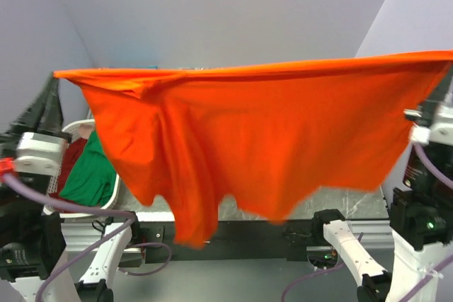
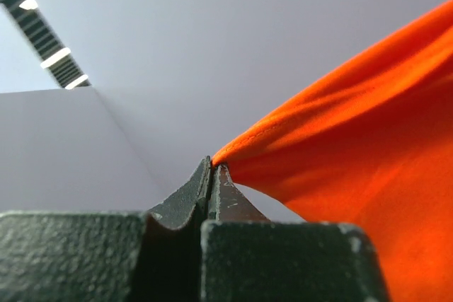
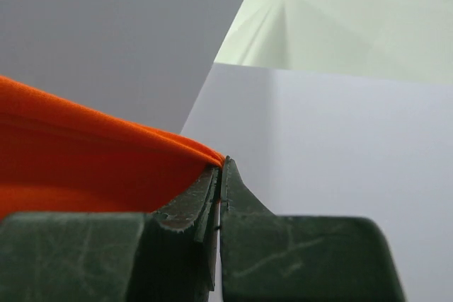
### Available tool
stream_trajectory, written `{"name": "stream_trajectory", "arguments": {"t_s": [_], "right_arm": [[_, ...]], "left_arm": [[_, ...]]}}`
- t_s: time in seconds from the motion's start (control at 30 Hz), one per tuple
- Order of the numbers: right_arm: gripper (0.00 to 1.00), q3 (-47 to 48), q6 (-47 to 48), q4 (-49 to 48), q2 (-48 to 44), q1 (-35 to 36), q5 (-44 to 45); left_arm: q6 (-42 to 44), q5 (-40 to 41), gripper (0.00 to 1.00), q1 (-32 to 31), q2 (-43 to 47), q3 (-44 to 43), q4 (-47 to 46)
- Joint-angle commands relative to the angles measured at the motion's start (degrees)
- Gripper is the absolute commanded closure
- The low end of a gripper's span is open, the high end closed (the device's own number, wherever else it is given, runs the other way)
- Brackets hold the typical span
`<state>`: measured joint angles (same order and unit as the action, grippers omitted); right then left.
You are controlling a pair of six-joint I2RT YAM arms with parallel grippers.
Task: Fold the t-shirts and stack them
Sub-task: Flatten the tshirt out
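A bright orange t-shirt (image 1: 248, 139) hangs stretched wide in the air between both arms, hiding most of the table. My left gripper (image 1: 55, 76) is shut on its left corner, and in the left wrist view (image 2: 214, 163) the cloth (image 2: 368, 139) runs off to the right from the pinched tips. My right gripper (image 1: 449, 61) is shut on the right corner; in the right wrist view (image 3: 221, 163) the orange cloth (image 3: 92, 167) runs off to the left. A green t-shirt (image 1: 92, 171) and a dark red t-shirt (image 1: 69, 164) lie in the basket.
A white slatted laundry basket (image 1: 76, 128) stands at the left beneath the left arm. A strip of grey table (image 1: 340, 199) shows below the shirt's lower edge. Pale walls close in behind and on both sides.
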<state>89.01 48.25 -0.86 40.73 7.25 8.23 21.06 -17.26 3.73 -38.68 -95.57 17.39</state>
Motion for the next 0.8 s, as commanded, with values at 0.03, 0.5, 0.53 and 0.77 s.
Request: {"name": "stream_trajectory", "arguments": {"t_s": [0.03,0.5,0.53,0.77], "right_arm": [[1.0,-6.75,7.03,-2.3,0.49,-1.0,6.28],[1.0,-45.75,9.32,-6.95,7.77,-1.01,-3.13],[1.0,-48.38,9.41,-10.09,9.44,-1.01,-3.31],[1.0,-45.61,8.88,-19.53,31.83,-1.18,0.47]], "left_arm": [[10.14,-5.86,0.99,0.93,0.97,5.91,13.71],[10.5,-15.27,0.99,-0.9,-11.49,32.62,11.28],[10.58,-14.74,0.99,-1.78,-16.21,33.16,9.96],[8.3,-2.62,1.0,-12.42,-43.18,27.12,3.8]]}}
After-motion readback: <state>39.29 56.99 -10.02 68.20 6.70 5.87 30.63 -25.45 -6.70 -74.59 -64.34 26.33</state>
